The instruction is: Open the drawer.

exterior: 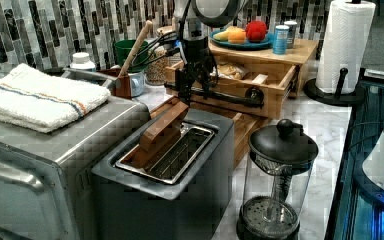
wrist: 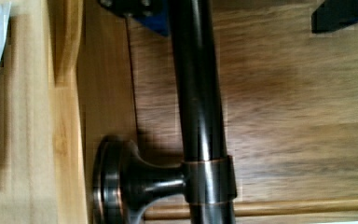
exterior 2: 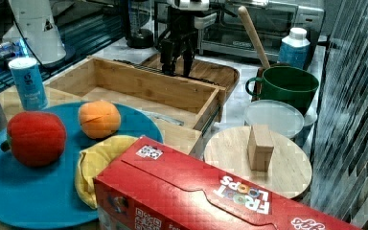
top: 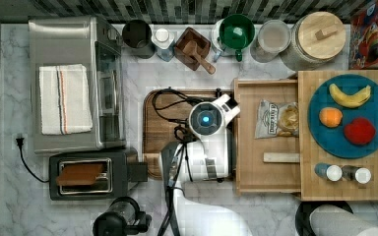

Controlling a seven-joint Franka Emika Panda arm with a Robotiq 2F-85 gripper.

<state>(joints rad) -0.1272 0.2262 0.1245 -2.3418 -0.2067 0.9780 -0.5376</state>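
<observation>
- Closest to your wrist camera is the long black bar handle (wrist: 198,93), on a round post off the drawer's front board. It passes between the two dark fingers (wrist: 342,16) of the gripper (exterior 2: 176,62). The jaws are spread wide: one fingertip is close beside the bar, the other well apart from it, and nothing is clamped.
- Largest nearby is the silver toaster oven with a folded white towel on top (top: 64,49). It stands well away from the drawer, beyond the brown tray, so I judge it out of your pull path.
- Next is the light bamboo-wood drawer (top: 248,162), already drawn far out of the bamboo stand (top: 305,189) that carries the blue plate of fruit. Most of its floor is showing, so I'd call the task nearly or fully done.
- The key relation: the handle's long axis runs along the drawer front, crosswise to the pull. Any further travel goes straight away from the stand, with the gripper astride the bar.
- On the handle side of the drawer lies the darker brown rounded-corner wooden tray (top: 157,128), flat and low, under the arm.
- Past that tray from the drawer is the black toaster (top: 83,194).
- Inside the drawer lie a clear snack bag (top: 275,118) and, smallest, a pale wooden strip (top: 281,157). Both could slide if you jerk.
</observation>
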